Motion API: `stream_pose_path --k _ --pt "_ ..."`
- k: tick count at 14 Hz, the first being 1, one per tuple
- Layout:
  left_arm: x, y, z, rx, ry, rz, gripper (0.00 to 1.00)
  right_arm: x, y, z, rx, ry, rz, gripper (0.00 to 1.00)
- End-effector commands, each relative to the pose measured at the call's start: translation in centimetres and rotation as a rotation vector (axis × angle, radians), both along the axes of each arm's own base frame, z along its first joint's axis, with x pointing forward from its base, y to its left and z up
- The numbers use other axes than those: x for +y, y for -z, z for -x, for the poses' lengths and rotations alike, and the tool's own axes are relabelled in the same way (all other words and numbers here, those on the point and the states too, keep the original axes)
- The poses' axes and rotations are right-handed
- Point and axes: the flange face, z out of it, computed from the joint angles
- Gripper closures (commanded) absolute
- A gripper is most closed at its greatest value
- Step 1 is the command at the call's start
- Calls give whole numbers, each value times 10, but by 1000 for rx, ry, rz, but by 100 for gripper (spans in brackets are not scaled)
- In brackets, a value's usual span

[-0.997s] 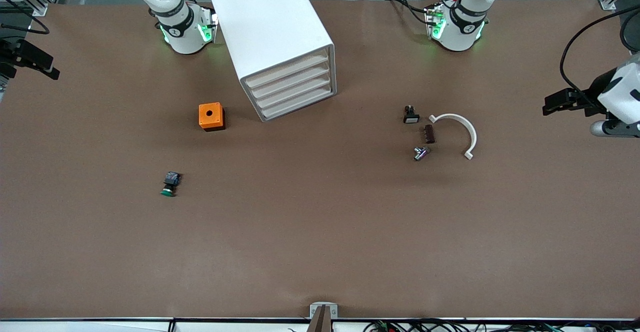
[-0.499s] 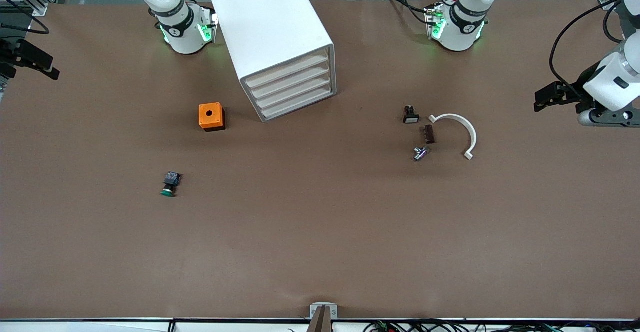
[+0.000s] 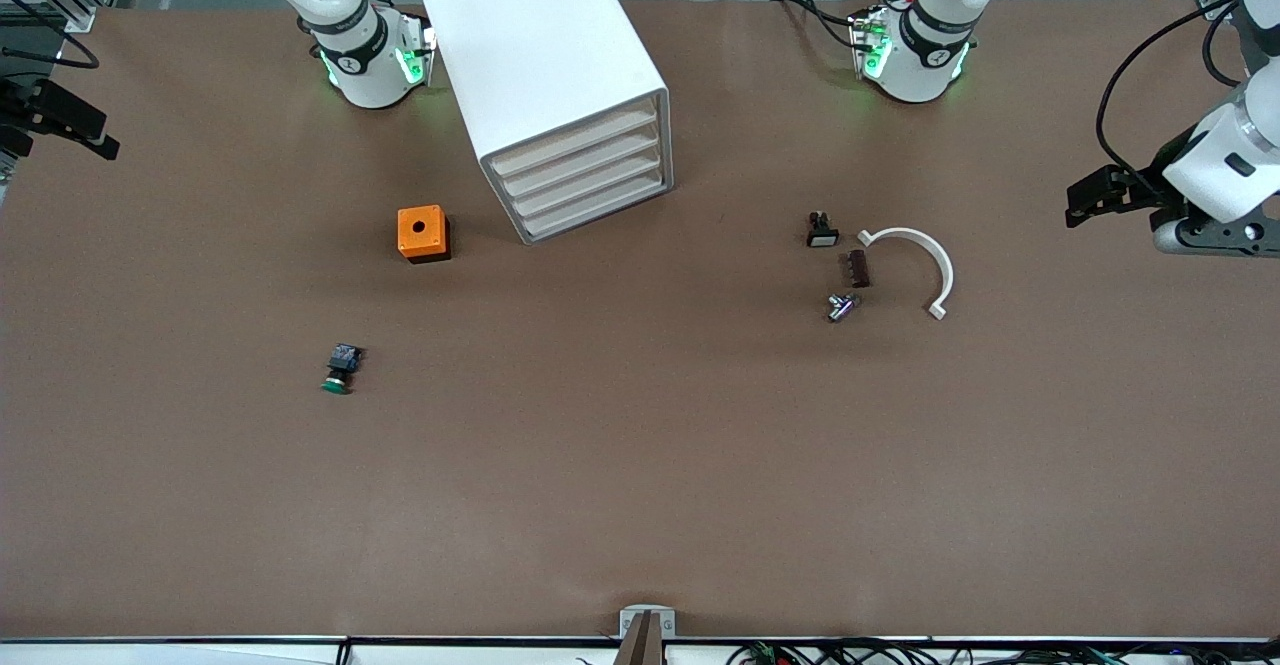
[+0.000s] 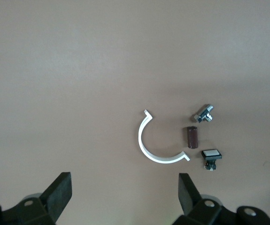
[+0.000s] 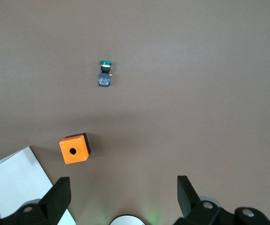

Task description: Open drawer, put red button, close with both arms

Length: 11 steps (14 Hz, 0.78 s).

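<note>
Front view: biggest risk imo was a mix-up. No red button showed anywhere. The only capped ones were a green-capped button (image 3: 340,368), nearer the camera than the orange box (image 3: 423,233), and a white-capped button (image 3: 822,230) next to a white curved clip (image 3: 915,260), so a grab could've landed on the wrong one. Same w/ the drawer (image 3: 583,163): it sat shut, second from top of four lookalikes in the white cabinet (image 3: 545,65), easy to hook the wrong front. A one-sided pull could also have dragged the cabinet, since nothing braced it. The left gripper (image 3: 1090,197) hung over the left arm's end of the table, well apart from the drawer.

Left wrist view: fingers spread wide, nothing between them. Below were the clip, a brown bit (image 4: 192,136) and a metal fitting (image 4: 204,114). No drawer in sight.

Right wrist view: the right gripper (image 5: 124,187) was up high, spread too and empty, over the table by the orange box and the cabinet corner. The drawer front wasn't visible.
</note>
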Motion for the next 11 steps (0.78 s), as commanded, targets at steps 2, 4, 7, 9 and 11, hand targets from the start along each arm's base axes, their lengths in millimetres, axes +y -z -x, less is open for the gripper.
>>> stream_pose_path --k 2,4,7,9,11 --pt "-14 -29 -17 -58 -42 10 0 2 -5 5 -10 7 -2 0" --pt "-21 -48 -22 -88 -33 14 0 2 -5 5 -10 7 -2 0" --pt "-29 -59 -22 -105 -65 22 0 2 -5 5 -8 7 -2 0" --pt "-30 -59 -22 -104 -75 23 0 2 -4 5 -7 7 -2 0" --pt "-28 -50 -27 -91 -79 19 0 3 -4 5 -7 6 -2 0"
